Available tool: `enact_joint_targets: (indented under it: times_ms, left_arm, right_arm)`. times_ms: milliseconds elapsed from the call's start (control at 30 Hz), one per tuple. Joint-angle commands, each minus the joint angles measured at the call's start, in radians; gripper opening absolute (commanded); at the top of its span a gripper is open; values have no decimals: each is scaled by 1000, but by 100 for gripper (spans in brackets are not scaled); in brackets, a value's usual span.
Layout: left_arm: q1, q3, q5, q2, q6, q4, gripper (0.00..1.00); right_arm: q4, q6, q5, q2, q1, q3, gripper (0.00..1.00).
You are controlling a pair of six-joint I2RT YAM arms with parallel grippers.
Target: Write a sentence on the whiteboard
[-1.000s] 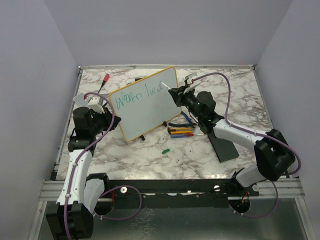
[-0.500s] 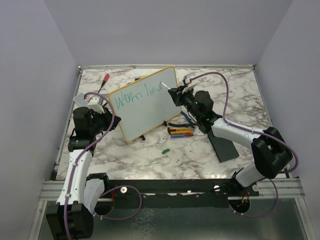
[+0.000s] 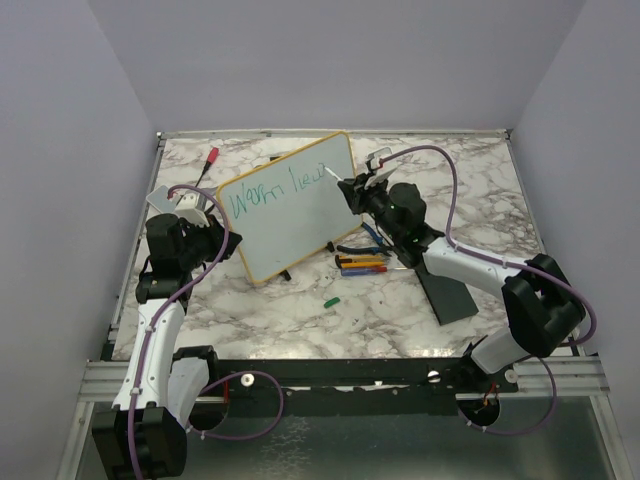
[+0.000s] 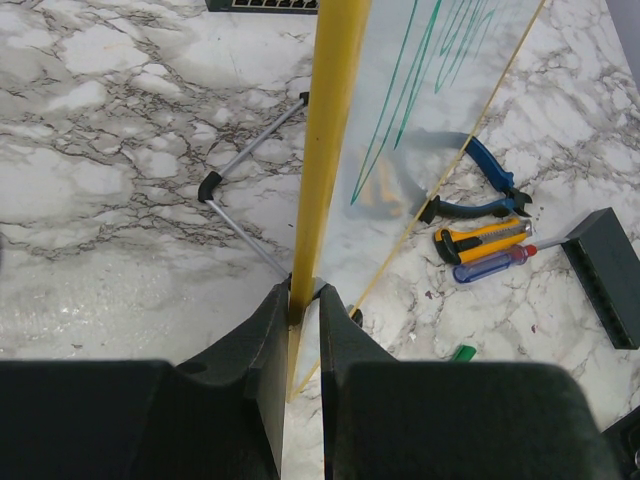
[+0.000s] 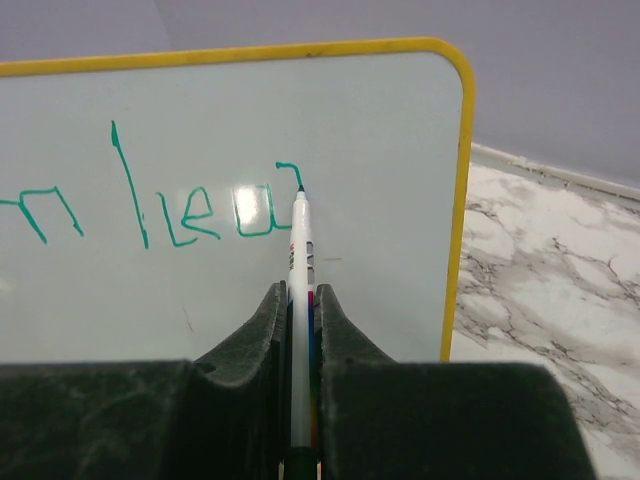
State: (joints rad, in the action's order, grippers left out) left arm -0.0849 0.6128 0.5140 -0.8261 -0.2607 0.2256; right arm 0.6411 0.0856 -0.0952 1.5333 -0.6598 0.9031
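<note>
The whiteboard (image 3: 290, 215) stands tilted on the marble table, its yellow frame (image 4: 325, 150) running up the left wrist view. My left gripper (image 3: 213, 238) (image 4: 303, 295) is shut on the frame's lower left edge. My right gripper (image 3: 352, 190) (image 5: 300, 295) is shut on a white marker (image 5: 300, 250), whose tip touches the whiteboard (image 5: 380, 200) at the end of the teal writing. The sentence (image 3: 278, 188) reads "Warm hea" with a fresh short stroke after it (image 5: 200, 215). Below that line the surface is blank.
Blue pliers (image 3: 372, 238), a yellow utility knife and a screwdriver (image 3: 362, 264) lie right of the board's foot. A green cap (image 3: 331, 300) lies in front, a black pad (image 3: 447, 290) under the right arm. A red-handled screwdriver (image 3: 211, 155) lies at the back left.
The right gripper has shifted slightly to the right along the top line, and the marker has added a short stroke after "hea". The left arm and the board have stayed still.
</note>
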Motion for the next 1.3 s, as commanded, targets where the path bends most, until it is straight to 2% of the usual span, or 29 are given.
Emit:
enact_joint_targets:
  times_ms: [0,267,800,1267]
  left_arm:
    - [-4,-1,-24,16,2,-22,0]
    - [-4,-1,-22,15,2,-22,0]
    - [-4,-1,-22,16,3,-22,0]
    - [-4,-1,-23,16,3,-22,0]
  right_arm:
    - [-39,8,-14,-2,4,-44,1]
    - [-35,25,-1,-9,3,-74,1]
    - [2,6,-9,3,3,17,1]
    - [-33,9,-84,22,3,43,1]
